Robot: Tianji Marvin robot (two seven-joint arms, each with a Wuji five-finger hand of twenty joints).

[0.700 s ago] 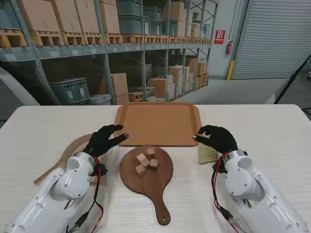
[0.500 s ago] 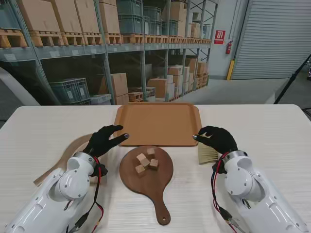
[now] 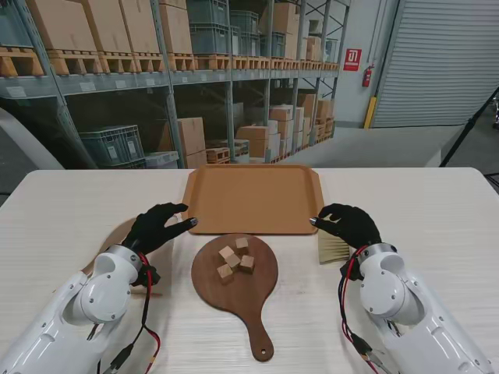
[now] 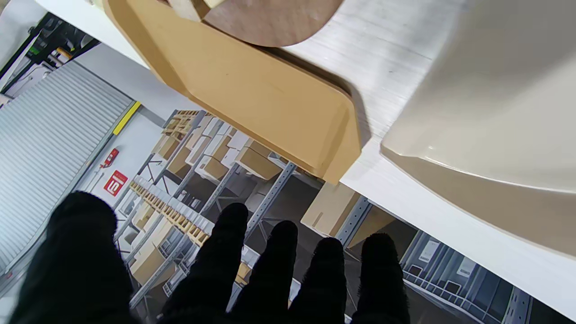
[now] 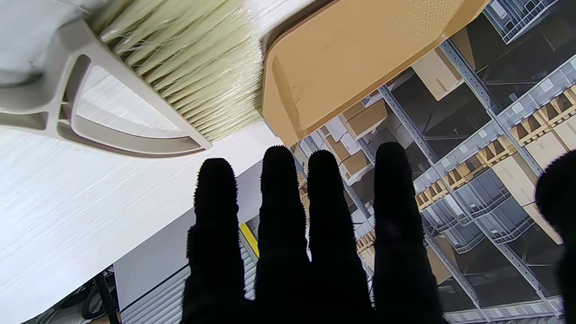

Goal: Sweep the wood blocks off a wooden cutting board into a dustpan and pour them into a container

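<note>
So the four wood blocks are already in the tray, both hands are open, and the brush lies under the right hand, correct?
Not quite: the stand view shows the wood blocks on the round cutting board, not in the tray, which holds nothing. The rest holds: the left hand and right hand are open, and the brush lies under the right one.

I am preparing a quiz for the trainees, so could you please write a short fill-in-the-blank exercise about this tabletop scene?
1. The wood blocks lie on the round ____.
2. The brush lies under the ____ hand.
3. The left hand holds ____.
4. Beyond the board lies an empty orange ____.

Missing words: cutting board; right; nothing; tray
</note>
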